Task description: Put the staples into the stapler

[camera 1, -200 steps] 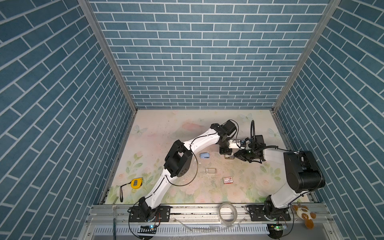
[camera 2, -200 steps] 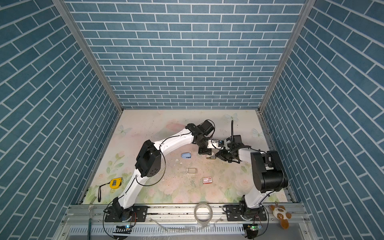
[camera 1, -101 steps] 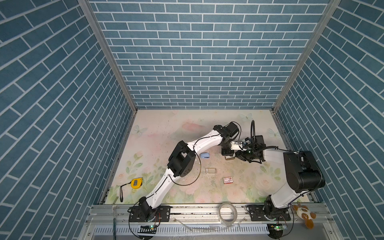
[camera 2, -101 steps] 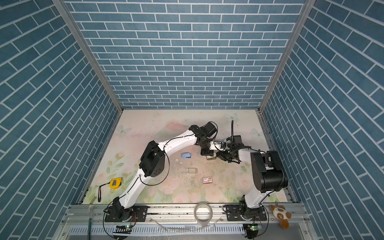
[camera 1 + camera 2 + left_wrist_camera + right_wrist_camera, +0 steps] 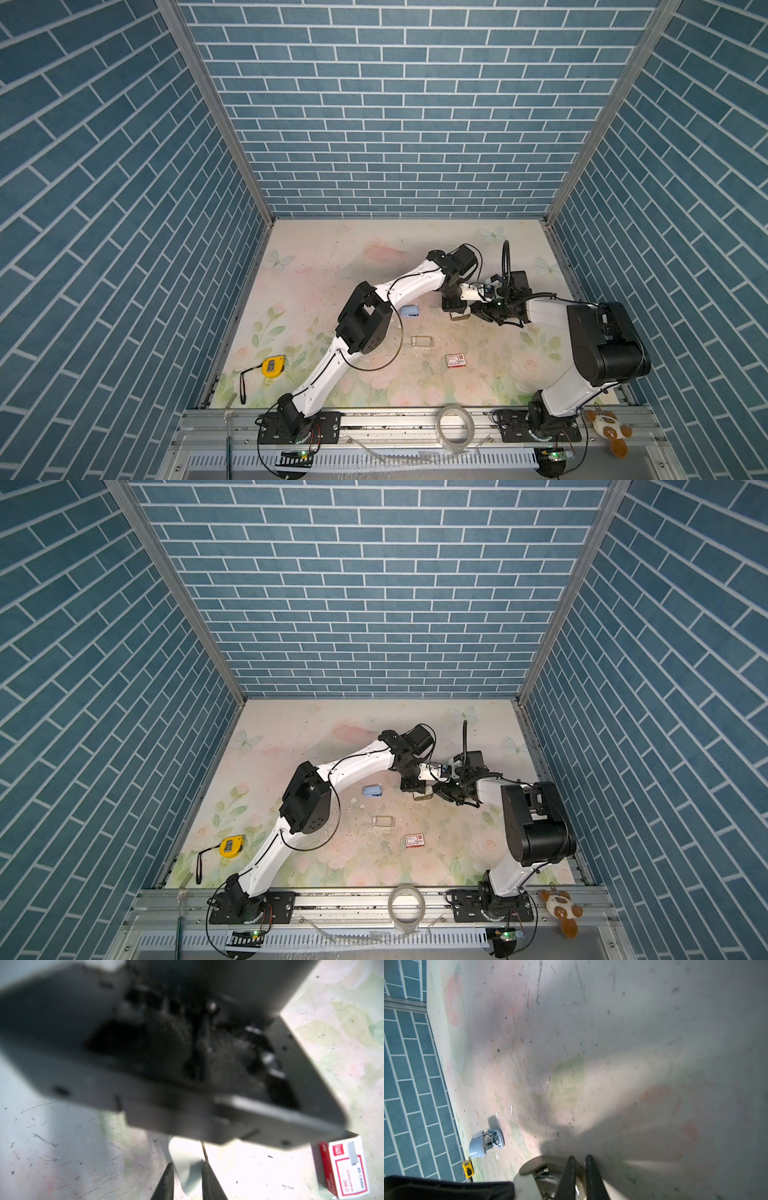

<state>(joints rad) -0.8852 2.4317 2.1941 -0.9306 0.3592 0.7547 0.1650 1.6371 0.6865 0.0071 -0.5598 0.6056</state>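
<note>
Jaws of the left gripper (image 5: 187, 1165) are clamping a pale part of the beige stapler (image 5: 459, 316), as the left wrist view is showing. Jaws of the right gripper (image 5: 580, 1158) are standing almost together, with the tips sitting at that stapler's opened metal channel. Whether anything thin is sitting between them cannot be told, nor whether the channel is holding any strip. Both grippers are meeting at this stapler, right of the middle of the table (image 5: 332, 270).

Loose staples (image 5: 547, 1084) are lying on the table surface, clear of both grippers; only the right wrist view is showing them. A blue stapler (image 5: 485, 1144) is lying open nearer the left arm.

A white-and-red box (image 5: 342, 1169) is lying near the grippers, its contents not showing. The left wrist view alone is giving its label. A small clear case (image 5: 422, 340) is lying between the blue stapler and the box, and its contents cannot be made out.
</note>
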